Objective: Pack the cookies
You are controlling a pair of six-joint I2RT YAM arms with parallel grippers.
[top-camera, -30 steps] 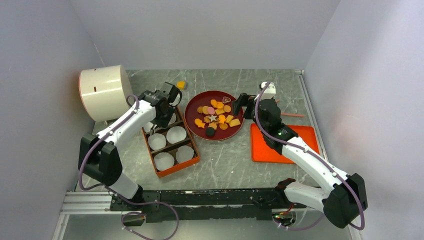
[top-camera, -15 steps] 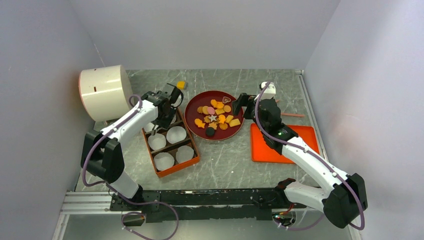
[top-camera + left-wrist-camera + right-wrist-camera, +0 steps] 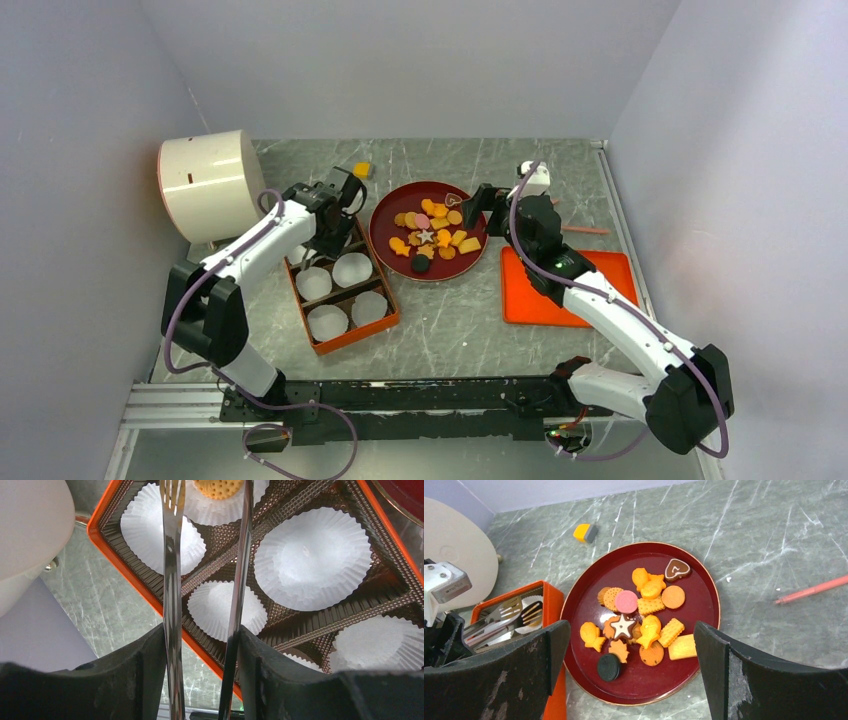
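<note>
1. A white round container lies on its side, well to the left of the dark red plate.
2. Just left of the plate sits an orange-rimmed box with a dark divider insert. White paper cups sit in its compartments.
3. The left gripper hangs over the part of the box nearest the plate's left rim. Its fingers press on the outer sides of a pair of metal tongs, so it is gripping the tongs. The two tong arms stand apart.
4. One round tan cookie lies in a paper cup between the tong tips. The frame edge cuts it off, so it is unclear whether either tip touches it.
5. A small orange block lies on the table behind the plate's left rim, apart from it.
6. The other cookies lie clustered in the middle of the plate, mostly orange and yellow. Among them are a pink round, a white star and a dark round at the near edge of the cluster. A chocolate heart lies at the far right.
7. The right gripper hovers above the plate's right rim with its jaws spread wide, holding nothing.
8. A flat orange tray lies just right of the plate, partly under the right arm. A pink pen lies on the table farther right of the plate.
</note>
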